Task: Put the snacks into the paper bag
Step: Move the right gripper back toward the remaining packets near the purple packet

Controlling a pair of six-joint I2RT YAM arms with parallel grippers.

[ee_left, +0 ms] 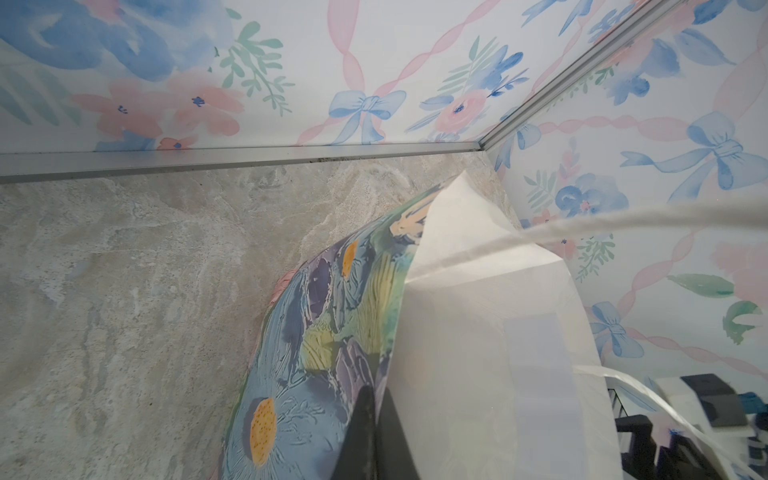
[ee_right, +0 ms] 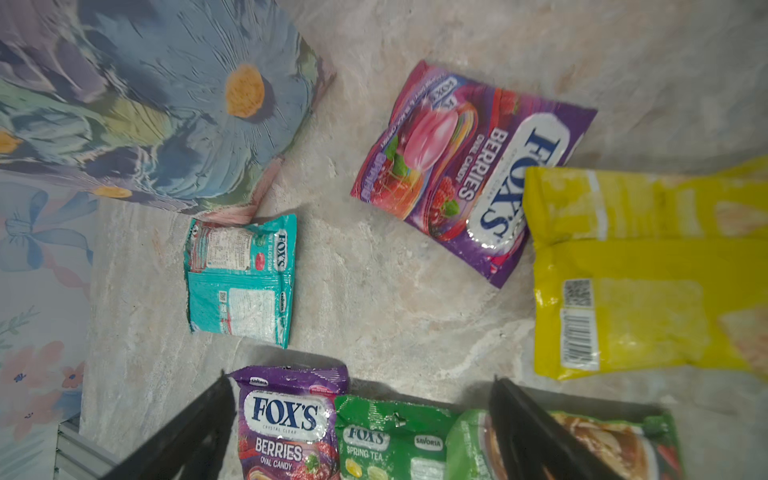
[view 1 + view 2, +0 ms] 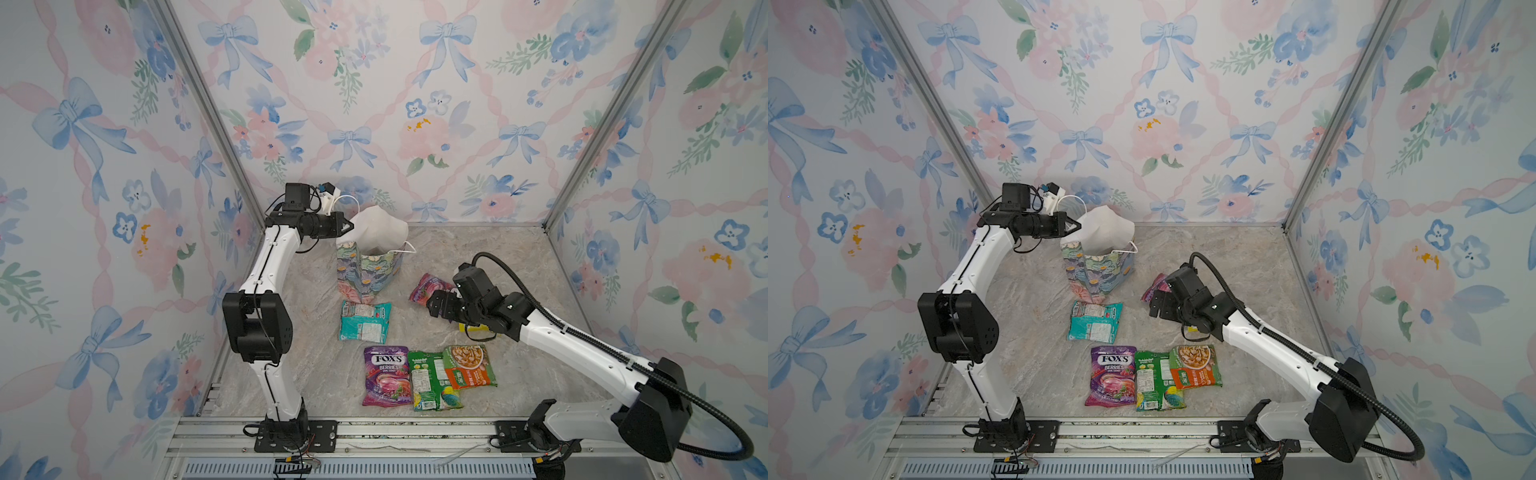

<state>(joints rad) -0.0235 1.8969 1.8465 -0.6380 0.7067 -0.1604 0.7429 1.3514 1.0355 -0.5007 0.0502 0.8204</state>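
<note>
The paper bag (image 3: pixel 368 270) (image 3: pixel 1096 272) stands upright at the back, its white mouth pulled wide. My left gripper (image 3: pixel 348 226) (image 1: pixel 376 401) is shut on its rim, one finger outside and one inside. Several snacks lie flat: a teal packet (image 3: pixel 365 321) (image 2: pixel 241 278), a purple FOX'S packet (image 3: pixel 385 376) (image 2: pixel 289 424), a green one (image 3: pixel 430 382), an orange-green pouch (image 3: pixel 469 365), a second purple packet (image 3: pixel 428 286) (image 2: pixel 469 166) and a yellow pouch (image 2: pixel 640 270), mostly hidden under the right arm in both top views. My right gripper (image 3: pixel 434 305) (image 2: pixel 361 378) hangs open and empty above them.
The marble table (image 3: pixel 478 257) is boxed in by floral walls on three sides, with metal corner posts (image 3: pixel 582 166). An aluminium rail (image 3: pixel 395 432) carrying both arm bases runs along the front edge. A white cord handle (image 1: pixel 623 220) of the bag crosses the left wrist view.
</note>
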